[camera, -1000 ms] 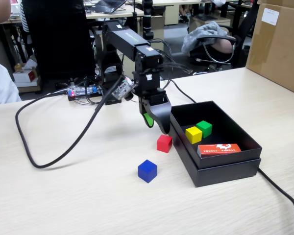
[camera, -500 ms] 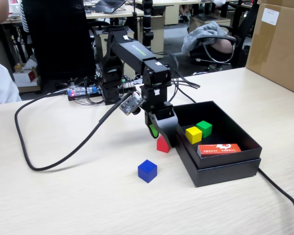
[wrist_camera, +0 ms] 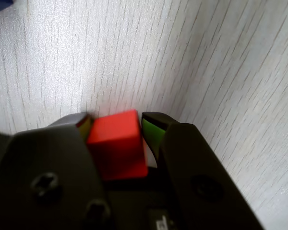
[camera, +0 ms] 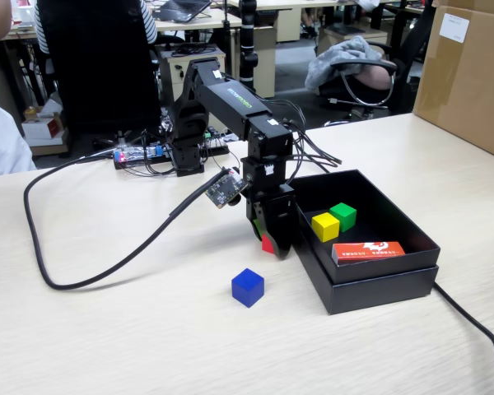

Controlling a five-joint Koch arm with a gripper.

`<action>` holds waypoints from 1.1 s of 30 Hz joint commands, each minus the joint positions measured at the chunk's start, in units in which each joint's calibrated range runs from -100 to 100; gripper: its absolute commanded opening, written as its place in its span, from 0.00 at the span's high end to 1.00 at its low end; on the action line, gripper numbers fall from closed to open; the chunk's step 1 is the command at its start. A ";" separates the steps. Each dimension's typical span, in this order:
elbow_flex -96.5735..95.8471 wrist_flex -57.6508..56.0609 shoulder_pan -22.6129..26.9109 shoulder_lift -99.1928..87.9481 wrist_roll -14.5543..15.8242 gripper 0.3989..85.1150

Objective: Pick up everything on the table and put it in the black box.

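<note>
The red cube [wrist_camera: 116,143] is sitting on the table [camera: 132,329] just beside the black box [camera: 379,284], and the gripper [wrist_camera: 116,125] is clamping it between both jaws, pads touching its sides. The blue cube [camera: 248,287] is lying nearby; the yellow cube [camera: 325,226] and green cube [camera: 342,216] are resting inside the box beside an orange-red packet [camera: 368,251] whose white print is too small to read.

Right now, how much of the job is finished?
Done: the green cube and yellow cube lie in the black box. In hand: the end effector has the red cube between its jaws on the table. Left: the blue cube.
</note>
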 commanded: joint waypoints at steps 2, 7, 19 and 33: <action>3.51 -2.15 0.20 -1.32 0.68 0.96; 3.32 -2.41 0.15 -3.15 0.83 0.99; -0.21 -5.44 -1.22 -30.35 0.73 0.99; 18.56 -5.44 7.57 -21.51 4.35 0.99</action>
